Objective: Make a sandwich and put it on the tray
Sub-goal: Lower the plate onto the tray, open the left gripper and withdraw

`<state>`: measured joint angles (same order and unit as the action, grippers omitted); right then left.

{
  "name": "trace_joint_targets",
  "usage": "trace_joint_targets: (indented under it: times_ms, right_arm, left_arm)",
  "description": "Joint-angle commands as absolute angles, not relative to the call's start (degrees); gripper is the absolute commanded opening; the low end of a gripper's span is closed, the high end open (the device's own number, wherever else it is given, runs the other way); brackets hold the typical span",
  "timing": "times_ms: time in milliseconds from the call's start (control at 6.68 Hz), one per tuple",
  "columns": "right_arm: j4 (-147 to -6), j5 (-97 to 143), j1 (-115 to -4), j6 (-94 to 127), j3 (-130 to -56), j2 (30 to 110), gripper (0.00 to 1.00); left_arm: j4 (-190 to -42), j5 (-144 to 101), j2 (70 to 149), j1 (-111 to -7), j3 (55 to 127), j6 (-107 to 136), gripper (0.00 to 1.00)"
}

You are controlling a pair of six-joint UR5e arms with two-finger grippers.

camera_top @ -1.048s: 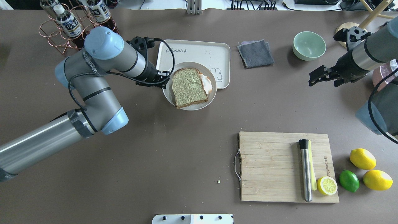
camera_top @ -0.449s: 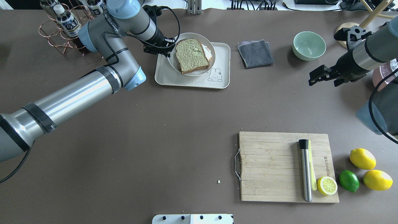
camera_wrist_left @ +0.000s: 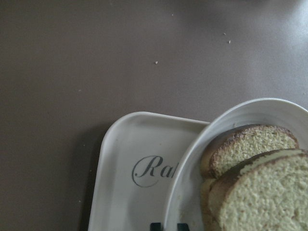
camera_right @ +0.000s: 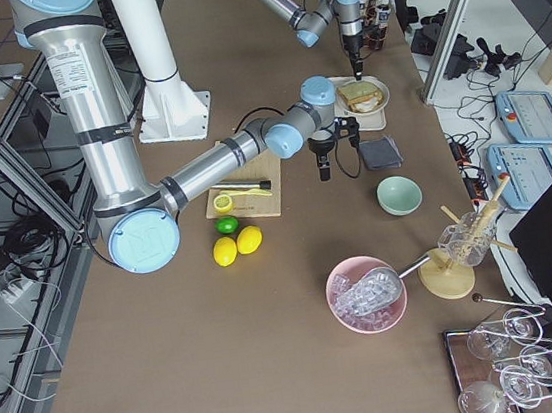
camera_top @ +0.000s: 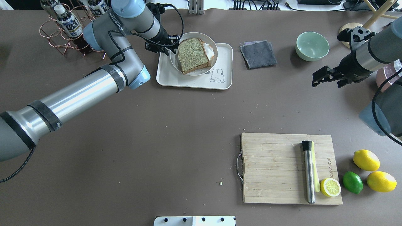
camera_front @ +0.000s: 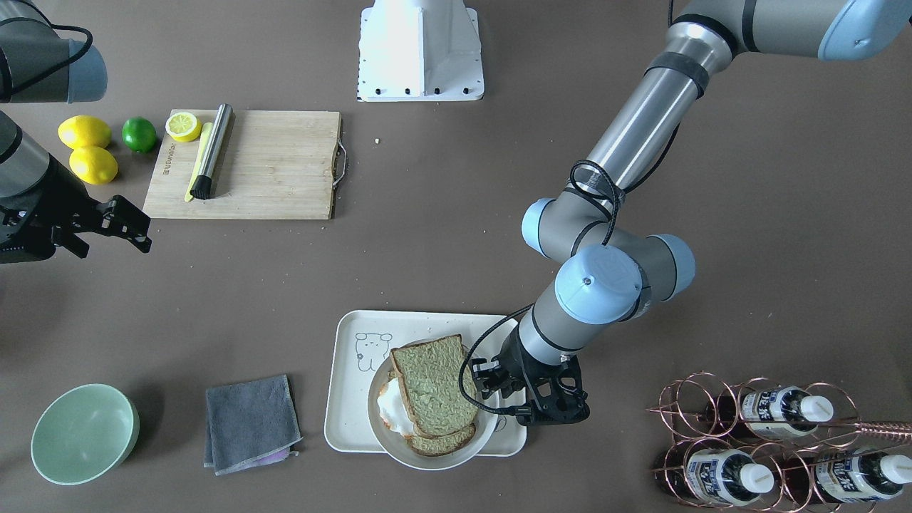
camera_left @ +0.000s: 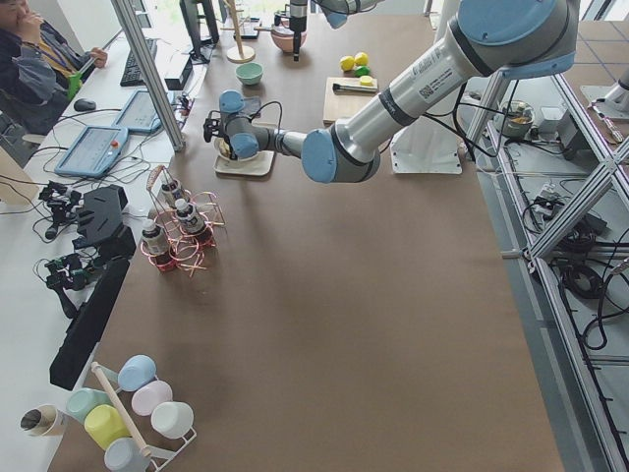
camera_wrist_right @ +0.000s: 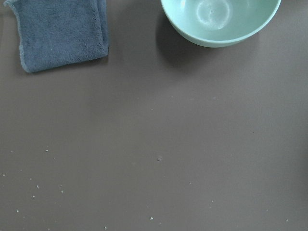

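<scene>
The sandwich (camera_top: 192,56), greenish-tan bread with white egg (camera_top: 209,51) sticking out, lies on the round white plate (camera_top: 196,73). The plate is over the far part of the cream tray (camera_top: 224,62) and overhangs its far edge. I cannot tell whether it rests on the tray. My left gripper (camera_top: 171,47) is starting to open at the plate's left rim. The left wrist view shows the plate (camera_wrist_left: 192,183), the bread (camera_wrist_left: 260,192) and the tray's script (camera_wrist_left: 125,202). My right gripper (camera_top: 317,80) is open and empty, far to the right above bare table.
A copper bottle rack (camera_top: 67,28) stands close behind my left arm. A grey cloth (camera_top: 258,54) and a green bowl (camera_top: 312,45) lie right of the tray. A wooden cutting board (camera_top: 282,166) with a metal tool, a lemon half, lemons and a lime is at front right.
My left gripper has carried the plate with the sandwich away from the robot, from the tray's near edge to over its far part. The right arm has not moved.
</scene>
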<state>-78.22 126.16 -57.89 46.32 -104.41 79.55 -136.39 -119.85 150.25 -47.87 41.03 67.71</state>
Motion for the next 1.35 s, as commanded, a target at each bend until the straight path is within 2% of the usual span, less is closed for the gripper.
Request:
trace_joint_targets:
  times_ms: [0,299,449,898,1197]
  right_arm:
    - [-78.2,125.9,-57.8,46.3,-104.2,79.6,1.0]
    - [-78.3,125.8,-58.0,46.1,-104.2,79.9,1.0]
    - [-78.4,125.8,-58.9,45.4,-103.9,80.2,1.0]
    - [-78.4,125.9,-64.3,34.2,-98.4,80.2,1.0]
    - [-78.5,126.6,-69.5,24.1,-96.6,83.0,1.0]
  left_arm:
    - [-134.2,-120.3,148.1,-49.1,47.3,67.4,0.98]
    - [-116.5,-122.6,137.9,-51.6,67.5,61.3,0.98]
    - [-111.3,-123.4,132.3,-53.9,74.5,56.2,0.98]
    - [-98.8,-124.0,116.0,-62.0,91.2,34.2,0.98]
    - [-94.9,-124.4,106.5,-69.8,95.5,15.9,0.98]
